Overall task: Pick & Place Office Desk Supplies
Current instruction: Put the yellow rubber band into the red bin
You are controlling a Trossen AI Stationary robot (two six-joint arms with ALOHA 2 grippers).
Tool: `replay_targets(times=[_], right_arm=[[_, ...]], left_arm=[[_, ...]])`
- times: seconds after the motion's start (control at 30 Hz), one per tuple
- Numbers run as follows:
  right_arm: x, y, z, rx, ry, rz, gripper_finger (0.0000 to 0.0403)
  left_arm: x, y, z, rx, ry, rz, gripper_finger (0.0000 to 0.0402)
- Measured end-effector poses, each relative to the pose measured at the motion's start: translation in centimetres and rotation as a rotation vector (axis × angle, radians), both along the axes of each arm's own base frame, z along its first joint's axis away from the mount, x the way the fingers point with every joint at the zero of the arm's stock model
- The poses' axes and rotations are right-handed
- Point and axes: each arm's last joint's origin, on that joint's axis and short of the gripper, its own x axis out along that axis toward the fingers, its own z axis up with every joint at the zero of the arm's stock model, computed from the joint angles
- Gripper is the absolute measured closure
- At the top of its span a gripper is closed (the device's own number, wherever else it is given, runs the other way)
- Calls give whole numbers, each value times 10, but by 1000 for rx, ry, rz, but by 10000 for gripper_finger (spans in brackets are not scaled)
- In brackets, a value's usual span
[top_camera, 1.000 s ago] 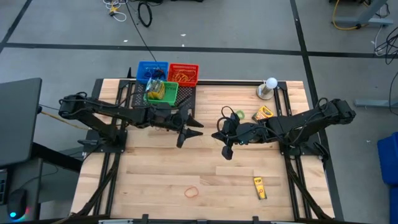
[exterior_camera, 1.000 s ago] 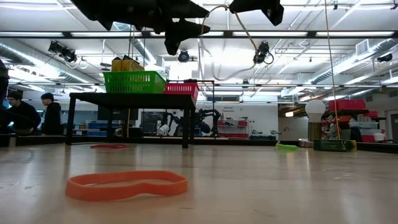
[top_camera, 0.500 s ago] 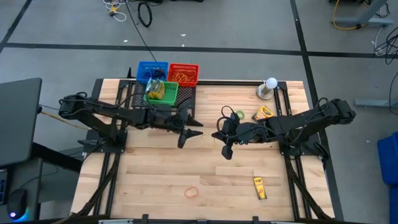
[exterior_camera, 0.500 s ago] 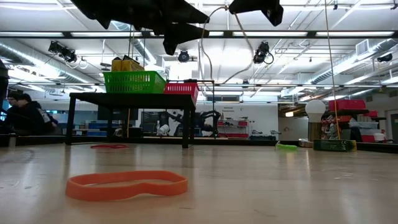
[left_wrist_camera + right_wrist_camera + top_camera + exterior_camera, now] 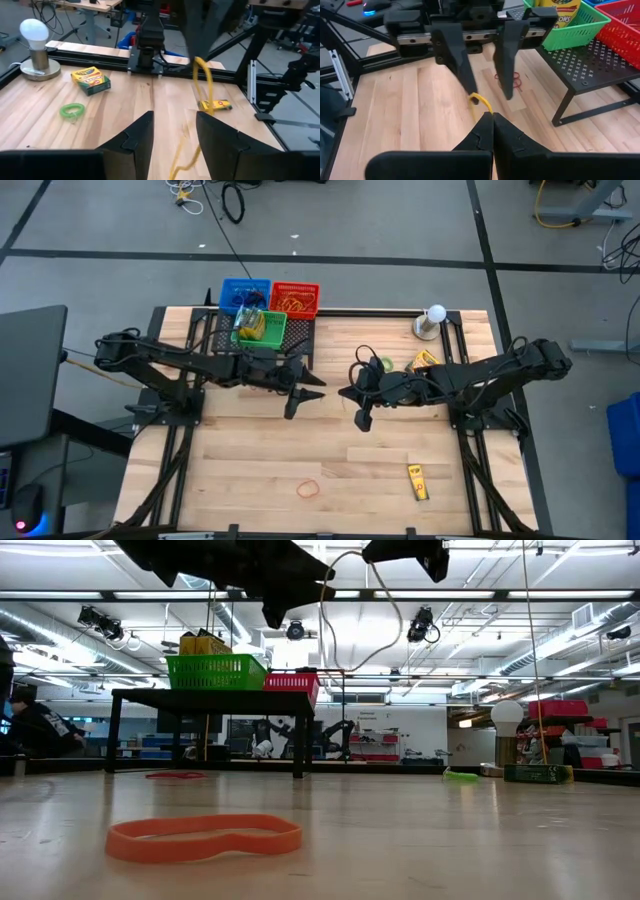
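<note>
Right tool (image 5: 491,116) is closed on a yellow band (image 5: 202,80) above mid-tabletop; left tool (image 5: 175,120) faces it, fingers apart, with the band hanging in line with their gap.

Both tools meet tip to tip over bare wood, and the front half of the tabletop (image 5: 250,470) is open except for an orange band (image 5: 309,489) and a crayon box (image 5: 417,480). By the right arm lie a green band (image 5: 72,110) and a second box (image 5: 91,80), near the bulb (image 5: 436,313). On the rear rack (image 5: 580,75), the green basket (image 5: 262,330) holds crayon boxes, the red basket (image 5: 295,300) holds bands, and the blue basket (image 5: 243,292) has contents I cannot make out. A red band (image 5: 509,79) lies just beside the rack. Grey floor surrounds the tabletop, and a person (image 5: 40,725) sits far behind.
</note>
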Motion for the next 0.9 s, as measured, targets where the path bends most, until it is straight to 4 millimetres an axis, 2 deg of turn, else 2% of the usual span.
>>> replay_targets(times=[0.17,0.5,0.73,0.9], right_arm=[[0,0,0,0,1,4,403],[0,0,0,5,6,10,403],[0,0,-1,5,9,17,403],[0,0,-1,1,10,17,403]], left_arm=[[0,5,0,5,0,31,243],[-3,20,5,-43,-23,40,197],[-9,32,15,-95,-60,-13,195],[-8,21,13,-136,-47,-101,198]])
